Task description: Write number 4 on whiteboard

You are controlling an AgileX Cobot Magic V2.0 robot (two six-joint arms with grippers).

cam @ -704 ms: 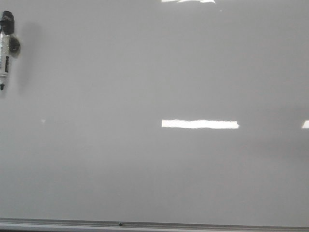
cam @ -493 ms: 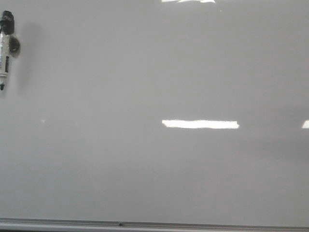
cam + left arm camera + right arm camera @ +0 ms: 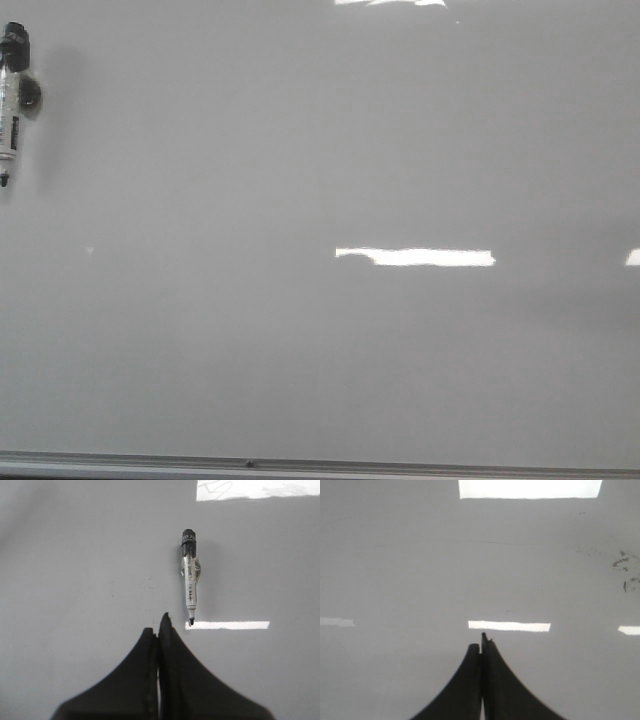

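The whiteboard (image 3: 300,160) is glossy pale grey and fills the front view, with a thin silver rail (image 3: 400,467) along its lower edge. No number 4 shows on it in any view. A black-capped marker (image 3: 10,100) hangs tip down in a clip at the board's upper left. It also shows in the left wrist view (image 3: 190,580). My left gripper (image 3: 156,624) is shut and empty, its tips just short of the marker's tip and slightly to one side. My right gripper (image 3: 478,642) is shut and empty in front of bare board (image 3: 420,570). Neither gripper shows in the front view.
Bright rectangular light reflections (image 3: 415,257) lie on the board. Faint dark smudges (image 3: 625,570) of old ink mark the board at the edge of the right wrist view. A small screw (image 3: 248,464) sits in the rail.
The left end of the bright reflection in the front view has thinned slightly. The marker has not moved.
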